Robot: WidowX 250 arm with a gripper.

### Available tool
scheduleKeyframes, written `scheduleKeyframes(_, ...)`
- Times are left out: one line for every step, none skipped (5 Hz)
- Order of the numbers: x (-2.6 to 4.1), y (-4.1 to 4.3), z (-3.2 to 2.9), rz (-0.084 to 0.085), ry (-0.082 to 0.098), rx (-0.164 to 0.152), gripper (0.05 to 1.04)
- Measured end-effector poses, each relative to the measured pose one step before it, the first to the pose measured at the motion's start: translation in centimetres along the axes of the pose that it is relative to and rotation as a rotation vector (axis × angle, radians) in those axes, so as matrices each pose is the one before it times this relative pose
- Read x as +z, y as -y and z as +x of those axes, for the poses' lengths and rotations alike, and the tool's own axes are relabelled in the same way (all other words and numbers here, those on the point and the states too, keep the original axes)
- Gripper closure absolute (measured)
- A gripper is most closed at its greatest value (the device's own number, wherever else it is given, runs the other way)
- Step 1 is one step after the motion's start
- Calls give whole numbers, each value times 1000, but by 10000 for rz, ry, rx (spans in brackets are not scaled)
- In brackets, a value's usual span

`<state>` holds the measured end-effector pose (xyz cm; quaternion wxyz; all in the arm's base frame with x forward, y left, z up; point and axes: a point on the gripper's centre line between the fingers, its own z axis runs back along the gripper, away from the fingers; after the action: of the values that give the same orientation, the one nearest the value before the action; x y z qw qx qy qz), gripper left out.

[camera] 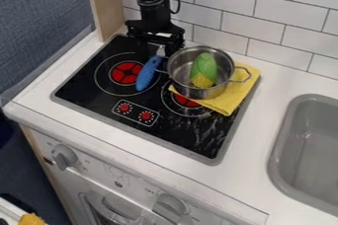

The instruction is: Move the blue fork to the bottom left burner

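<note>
Tool (157,46): far side of stove (105,104), above blue fork's (147,73) far end; gripper open | Blue fork: handle pointing near, over left burner's (120,73) right part, beside pot (187,88) | Pot: on yellow cloth (228,101), corn (204,65) inside

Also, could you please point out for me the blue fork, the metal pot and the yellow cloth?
Blue fork (147,74), camera view, on its handle.
Metal pot (195,93), camera view, on its outer wall.
Yellow cloth (230,101), camera view, on the part beside the pot.
</note>
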<state>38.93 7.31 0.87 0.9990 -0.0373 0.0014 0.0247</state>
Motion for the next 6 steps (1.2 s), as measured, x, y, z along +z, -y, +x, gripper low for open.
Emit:
scheduleKeyframes(-247, -428, -1, 237, -125, 62, 403)
scheduleKeyframes(-76, -120, -51, 77, -249, -82, 680)
scheduleKeyframes(137, -20, -40, -47, -162, 18, 757)
scheduleKeyframes(390, 28, 138, -381, 20, 92, 757)
scheduleKeyframes(739, -239, -195, -565, -30, 48, 757)
scheduleKeyframes(4461, -1716, -408, -252, 827, -56, 757)
